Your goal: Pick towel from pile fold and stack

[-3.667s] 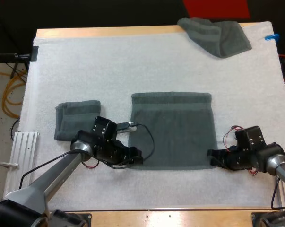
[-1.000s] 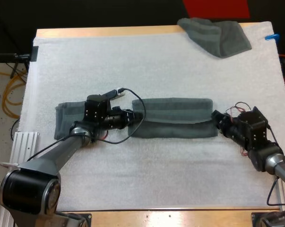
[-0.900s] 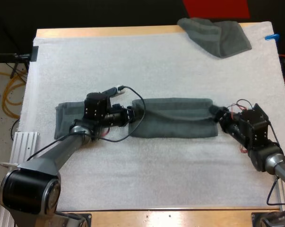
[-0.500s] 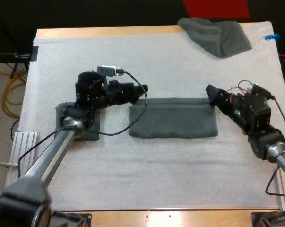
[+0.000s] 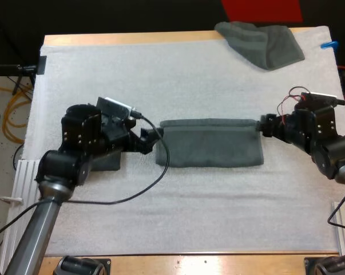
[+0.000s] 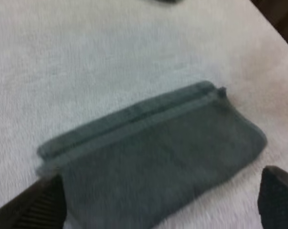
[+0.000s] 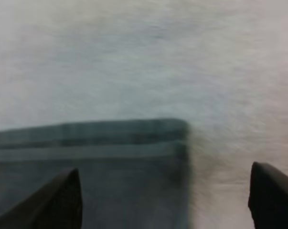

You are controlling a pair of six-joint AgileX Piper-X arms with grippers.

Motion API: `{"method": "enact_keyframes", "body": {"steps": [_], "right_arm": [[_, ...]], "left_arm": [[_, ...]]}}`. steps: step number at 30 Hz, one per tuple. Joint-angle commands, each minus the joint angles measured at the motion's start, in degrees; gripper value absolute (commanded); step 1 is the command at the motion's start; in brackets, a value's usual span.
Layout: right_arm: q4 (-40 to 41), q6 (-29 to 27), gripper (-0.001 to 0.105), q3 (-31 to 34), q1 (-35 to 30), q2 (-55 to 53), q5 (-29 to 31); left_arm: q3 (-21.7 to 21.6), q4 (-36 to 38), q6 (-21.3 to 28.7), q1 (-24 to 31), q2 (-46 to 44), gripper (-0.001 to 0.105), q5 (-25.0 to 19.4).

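The left arm hid most of the folded stack point(image 5: 107, 162) at the left of the frame, and only a dark corner of it showed; half a second before, more of it lay in view. The towel point(image 5: 209, 150), a flat square some seconds earlier, lay now folded in a long soft band at the middle of the white mat point(image 5: 189, 217). The left end effector point(image 5: 151, 141) had drawn back just beside its left end, fingers point(image 6: 38, 202) apart and clear of the cloth. The right end effector point(image 5: 266, 126), also spread wide, had moved just beside the upper right corner. A crumpled towel point(image 5: 261, 41) lay at the upper right of the worktop point(image 5: 132, 38).
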Motion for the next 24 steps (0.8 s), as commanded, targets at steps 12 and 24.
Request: {"method": "enact_keyframes", "body": {"steps": [12,24], "right_arm": [[-0.7,-1.8,0.070,-0.4,-12.2,15.7,-24.4],[-4.6,-1.3,0.070,-0.4,-9.7,26.7,-36.2]], "left_arm": [[-0.2,8.9,0.0,-0.1,-1.5,0.079,2.8],[-0.1,9.0,-0.1,-0.1,-1.5,0.079,2.8]]}}
